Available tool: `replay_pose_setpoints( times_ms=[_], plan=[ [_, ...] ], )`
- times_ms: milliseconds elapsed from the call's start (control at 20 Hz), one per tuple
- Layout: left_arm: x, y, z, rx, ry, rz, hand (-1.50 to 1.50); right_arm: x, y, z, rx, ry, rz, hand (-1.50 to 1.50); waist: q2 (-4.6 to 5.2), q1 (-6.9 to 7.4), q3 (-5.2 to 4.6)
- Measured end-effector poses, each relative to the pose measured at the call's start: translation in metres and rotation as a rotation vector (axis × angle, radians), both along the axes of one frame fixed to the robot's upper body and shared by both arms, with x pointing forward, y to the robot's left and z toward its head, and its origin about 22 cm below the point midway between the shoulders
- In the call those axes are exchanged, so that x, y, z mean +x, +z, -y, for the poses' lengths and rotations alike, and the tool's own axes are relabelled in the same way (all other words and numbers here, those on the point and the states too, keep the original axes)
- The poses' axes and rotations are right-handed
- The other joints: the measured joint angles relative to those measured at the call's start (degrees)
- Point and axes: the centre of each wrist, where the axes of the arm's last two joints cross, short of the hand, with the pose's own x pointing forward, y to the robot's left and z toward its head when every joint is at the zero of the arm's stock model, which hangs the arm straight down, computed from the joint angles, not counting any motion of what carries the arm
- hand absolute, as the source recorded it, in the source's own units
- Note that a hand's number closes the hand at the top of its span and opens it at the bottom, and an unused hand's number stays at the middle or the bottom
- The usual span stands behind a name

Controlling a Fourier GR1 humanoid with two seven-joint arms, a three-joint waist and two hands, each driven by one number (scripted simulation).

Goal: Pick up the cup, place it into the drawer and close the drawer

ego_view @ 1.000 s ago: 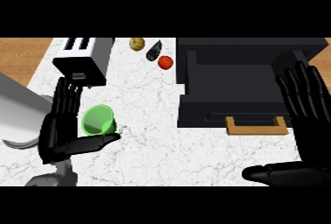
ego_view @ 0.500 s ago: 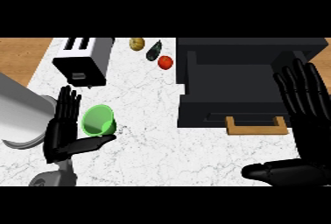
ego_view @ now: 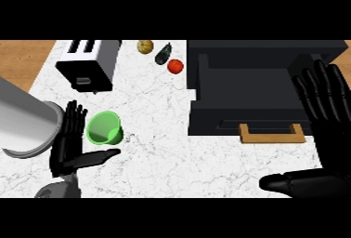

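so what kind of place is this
Most likely a kitchen counter: a white marbled worktop carrying a toaster, a green cup, small produce such as a tomato, and an open black drawer.

The left hand [ego_view: 70,146] is low on the left, palm open, fingers straight and pointing up, thumb stretched out to the right. The right hand [ego_view: 322,100] rests open at the right edge, fingers up, thumb low.

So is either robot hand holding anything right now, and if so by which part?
Nothing is held. The left robot hand is open beside the cup, fingers straight, thumb below it. The right robot hand is open too.
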Motion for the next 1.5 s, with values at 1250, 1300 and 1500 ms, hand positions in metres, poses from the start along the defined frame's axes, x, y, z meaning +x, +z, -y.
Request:
replay_pose_setpoints(
  times_ms=[1250,1300,1500],
  plan=[
    [0.017,-0.075,-0.025,-0.016,0.024,-0.016,-1.5,-0.002,-0.002,0.0,-0.001,0.023,0.005,-1.5,0.1,-0.32,-0.01],
    [0.016,-0.075,-0.027,-0.017,0.018,-0.012,-1.5,-0.001,-0.003,-0.002,0.0,0.023,0.003,-1.5,0.08,-0.3,-0.02],
    [0.015,-0.079,-0.026,-0.046,0.008,0.001,-1.5,0.001,0.002,-0.003,0.002,0.023,-0.002,-1.5,0.07,-0.25,-0.02]
  ],
)
